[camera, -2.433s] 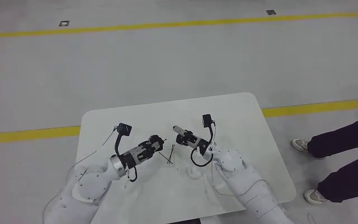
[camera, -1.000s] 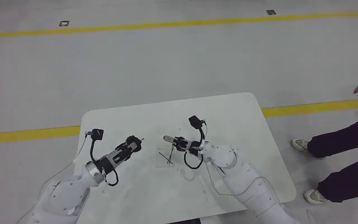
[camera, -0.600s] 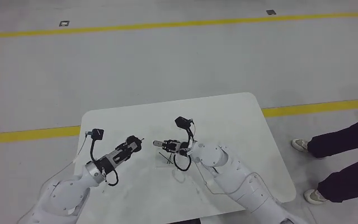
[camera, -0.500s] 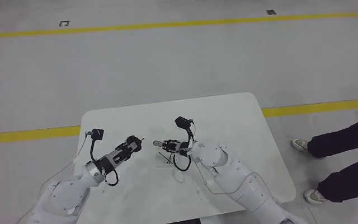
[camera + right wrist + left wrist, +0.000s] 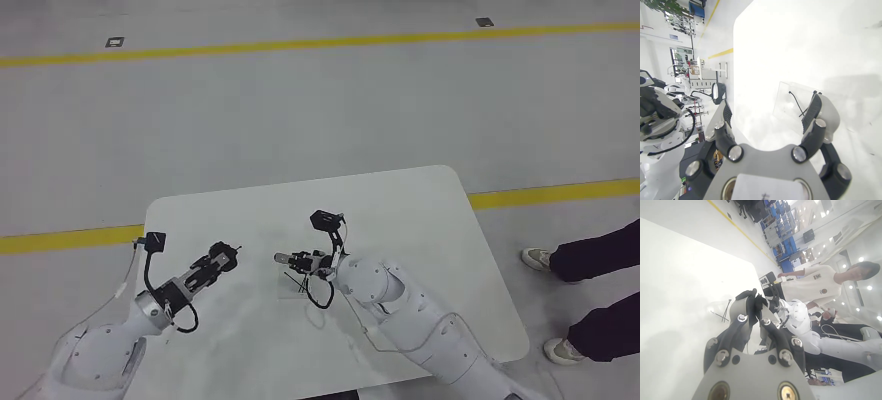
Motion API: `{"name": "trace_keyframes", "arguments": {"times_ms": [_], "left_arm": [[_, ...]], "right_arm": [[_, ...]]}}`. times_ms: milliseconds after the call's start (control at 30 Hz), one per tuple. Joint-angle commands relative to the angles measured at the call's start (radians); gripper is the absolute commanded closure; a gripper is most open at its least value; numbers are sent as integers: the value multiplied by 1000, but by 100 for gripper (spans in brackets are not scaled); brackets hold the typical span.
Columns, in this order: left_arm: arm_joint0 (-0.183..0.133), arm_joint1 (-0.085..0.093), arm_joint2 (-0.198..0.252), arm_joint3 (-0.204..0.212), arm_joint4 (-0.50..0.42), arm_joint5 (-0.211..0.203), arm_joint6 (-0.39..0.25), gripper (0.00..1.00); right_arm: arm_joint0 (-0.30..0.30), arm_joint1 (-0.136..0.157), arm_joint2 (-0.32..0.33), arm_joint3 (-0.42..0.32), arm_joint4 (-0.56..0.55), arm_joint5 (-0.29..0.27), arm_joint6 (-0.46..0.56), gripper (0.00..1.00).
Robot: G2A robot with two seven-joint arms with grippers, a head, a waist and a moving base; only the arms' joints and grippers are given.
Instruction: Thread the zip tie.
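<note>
The zip ties lie near the middle of the tabletop, a few thin black strips crossing one another. They rest flat on a clear sheet, with their small square heads at the ends that point away from the right arm.

The right gripper hangs just beside the ties, toward the far edge. Its fingers are spread wide with nothing between them. In the right wrist view one ribbed pad overlaps the ties. I cannot tell whether it touches them or only hangs above.

The left gripper is over the left part of the tabletop, between the left edge and the ties and apart from them. Its tips point past them, up and to the right toward the far edge. Its fingers are pressed together at the black tips. I cannot tell whether anything is pinched there. The left wrist view shows the ties lying to the left of the fingers.
</note>
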Motion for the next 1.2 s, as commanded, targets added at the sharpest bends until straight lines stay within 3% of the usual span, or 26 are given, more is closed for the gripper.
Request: {"name": "trace_keyframes", "arguments": {"times_ms": [0,167,267,500,567,1167], "left_arm": [[1,0,-2,0,-2,-1,0,100],[1,0,-2,0,-2,-1,0,100],[1,0,-2,0,-2,-1,0,100],[1,0,-2,0,-2,-1,0,100],[1,0,-2,0,-2,-1,0,100],[1,0,-2,0,-2,-1,0,100]], "right_arm": [[0,0,0,0,0,0,0,0],[-2,-1,-12,-16,-22,-4,-14,0],[7,-4,-38,-37,-69,38,-6,0],[5,-26,-31,-6,-195,38,54,0],[-16,-34,-12,-29,-200,38,48,0],[-16,-34,-12,-29,-200,38,48,0]]}}
